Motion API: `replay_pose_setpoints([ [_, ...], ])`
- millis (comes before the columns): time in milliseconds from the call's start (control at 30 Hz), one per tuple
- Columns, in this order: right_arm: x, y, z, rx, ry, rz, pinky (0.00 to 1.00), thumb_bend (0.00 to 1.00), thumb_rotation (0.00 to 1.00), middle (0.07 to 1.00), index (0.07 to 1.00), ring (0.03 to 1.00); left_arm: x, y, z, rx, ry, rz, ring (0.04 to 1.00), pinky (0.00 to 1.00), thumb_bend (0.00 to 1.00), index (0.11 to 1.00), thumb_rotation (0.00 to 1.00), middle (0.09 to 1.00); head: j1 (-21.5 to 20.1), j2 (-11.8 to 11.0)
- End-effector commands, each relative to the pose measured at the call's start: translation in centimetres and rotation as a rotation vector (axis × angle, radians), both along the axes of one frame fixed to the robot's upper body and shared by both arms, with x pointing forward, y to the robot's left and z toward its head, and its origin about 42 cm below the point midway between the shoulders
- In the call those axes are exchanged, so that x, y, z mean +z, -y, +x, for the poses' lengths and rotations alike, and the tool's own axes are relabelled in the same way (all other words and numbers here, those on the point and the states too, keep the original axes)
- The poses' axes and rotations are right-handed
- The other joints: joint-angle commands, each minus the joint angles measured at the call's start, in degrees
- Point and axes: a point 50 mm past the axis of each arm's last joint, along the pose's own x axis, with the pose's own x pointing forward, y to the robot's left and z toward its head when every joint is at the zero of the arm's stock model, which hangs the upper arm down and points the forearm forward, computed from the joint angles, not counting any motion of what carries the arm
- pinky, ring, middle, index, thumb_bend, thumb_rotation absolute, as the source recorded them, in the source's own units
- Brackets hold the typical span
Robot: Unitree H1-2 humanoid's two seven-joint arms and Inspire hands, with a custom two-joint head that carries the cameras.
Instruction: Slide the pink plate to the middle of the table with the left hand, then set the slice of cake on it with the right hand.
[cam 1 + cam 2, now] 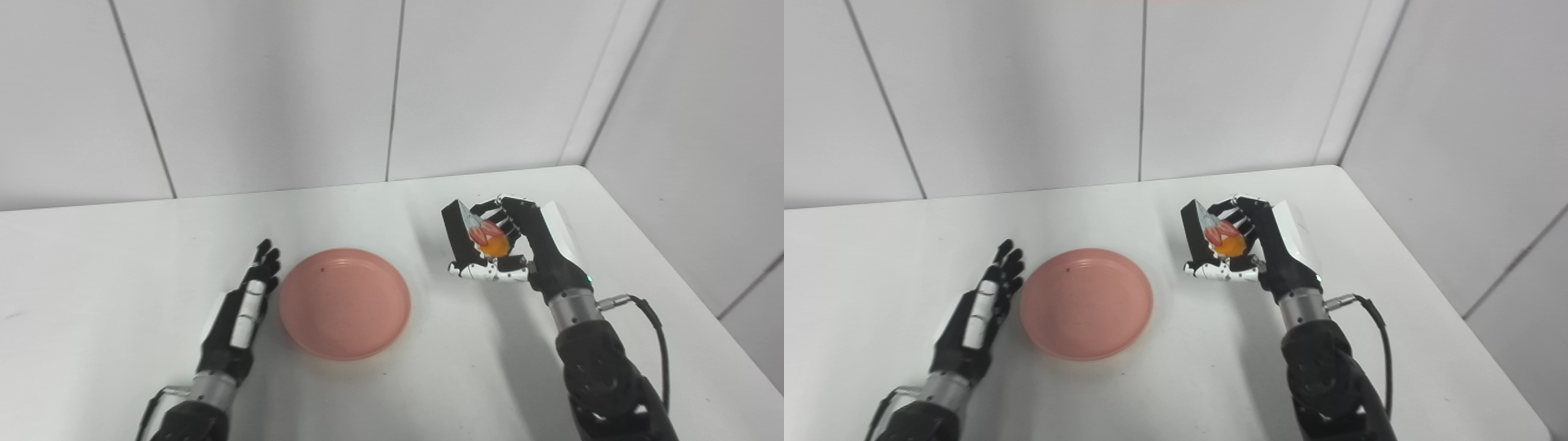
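The right robot hand [520, 245] gripped the slice of cake [474, 236] above the bench [122, 275], right of the pink plate [345, 303], beside which the left robot hand [245, 312] lay open.

White table [92, 275] meets pale panelled wall [263, 92].
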Motion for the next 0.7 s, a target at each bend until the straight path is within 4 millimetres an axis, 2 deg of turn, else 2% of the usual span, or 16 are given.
replay_pose_setpoints([
  [0, 1.6, -0.9, -0.6, 0.068, 0.062, -0.032, 0.29, 0.52, 0.0, 0.463, 0.505, 0.361, -0.6, 1.9, -0.3, -0.019, -0.002, -0.004, 1.0, 1.0, 0.63, 1.0, 1.0, 1.0, 1.1, 0.1],
  [167, 1.7, -4.4, -0.5, 0.183, 0.032, 0.047, 0.28, 0.51, 0.0, 0.444, 0.513, 0.336, -0.8, 2.8, 0.0, -0.01, 0.005, -0.016, 0.996, 0.99, 0.67, 0.999, 1.0, 1.0, 3.5, 0.1],
  [467, -0.8, -5.7, 1.2, 0.254, -0.011, -0.039, 0.16, 0.51, 0.0, 0.414, 0.516, 0.235, -1.3, 4.5, 0.0, -0.01, 0.014, -0.014, 0.989, 1.0, 0.72, 0.995, 1.0, 0.99, 8.8, 0.1],
  [667, -2.5, -6.7, 2.3, 0.299, -0.039, -0.081, 0.14, 0.51, 0.0, 0.399, 0.514, 0.215, -1.4, 5.2, 0.0, -0.013, 0.024, -0.018, 1.0, 1.0, 0.73, 1.0, 1.0, 0.999, 10.0, 0.3],
])
